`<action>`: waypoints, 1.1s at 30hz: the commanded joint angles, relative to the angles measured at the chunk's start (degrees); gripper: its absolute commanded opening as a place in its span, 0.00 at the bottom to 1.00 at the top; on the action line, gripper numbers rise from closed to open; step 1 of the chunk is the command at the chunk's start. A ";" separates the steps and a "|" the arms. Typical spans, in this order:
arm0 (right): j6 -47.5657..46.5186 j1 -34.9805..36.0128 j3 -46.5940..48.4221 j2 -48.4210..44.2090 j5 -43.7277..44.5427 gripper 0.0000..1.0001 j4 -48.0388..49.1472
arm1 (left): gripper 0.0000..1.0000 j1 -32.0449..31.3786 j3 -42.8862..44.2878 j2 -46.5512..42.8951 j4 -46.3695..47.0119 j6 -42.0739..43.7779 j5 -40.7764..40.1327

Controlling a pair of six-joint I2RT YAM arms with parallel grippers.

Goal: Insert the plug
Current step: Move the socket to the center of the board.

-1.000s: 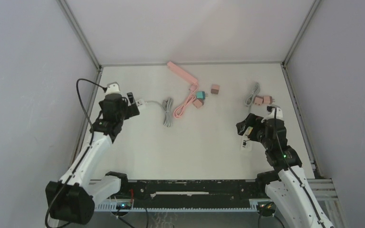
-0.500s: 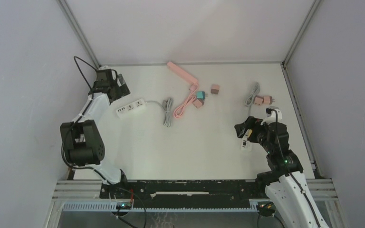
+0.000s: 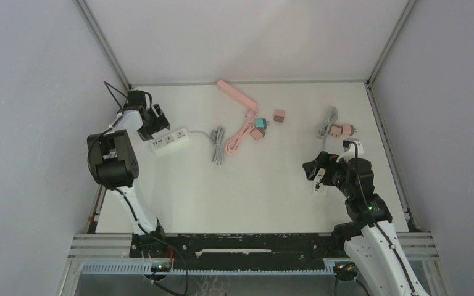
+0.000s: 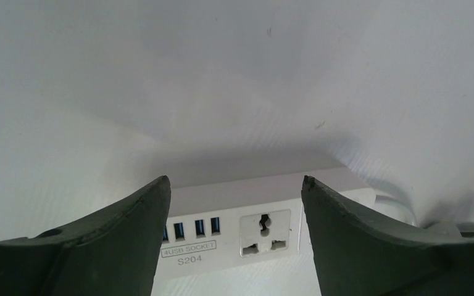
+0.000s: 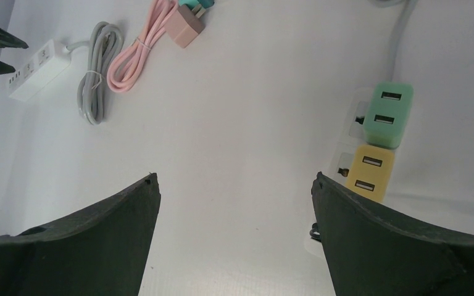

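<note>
1. Left pincer (image 4: 234,182) open, jaws wide, over the end of the white strip (image 4: 265,206) at far-left of bench (image 3: 253,185).
2. Strip's socket (image 4: 264,231) faces up, beside USB ports.
3. Right pincer (image 5: 235,177) open above bench, near green charger (image 5: 387,106) and yellow charger (image 5: 370,172).
4. Teal plug (image 3: 259,123) and brown plug (image 3: 279,115) lie loose far-centre, by pink cable (image 3: 239,137).

Bright, even light; soft shadows.
</note>
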 commanded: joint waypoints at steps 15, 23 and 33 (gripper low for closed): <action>-0.82 -0.33 -0.44 -1.70 -4.08 0.97 3.23 | 0.75 -8.33 -31.94 -22.48 5.72 -15.87 15.24; -0.67 -0.05 -0.46 -1.53 -5.73 0.97 3.14 | 0.80 -16.61 -35.10 -26.82 3.97 -15.73 4.51; -0.77 -0.05 -1.09 -1.01 -6.39 0.97 3.83 | 0.63 -24.19 -31.60 -22.62 -0.91 -15.63 -3.40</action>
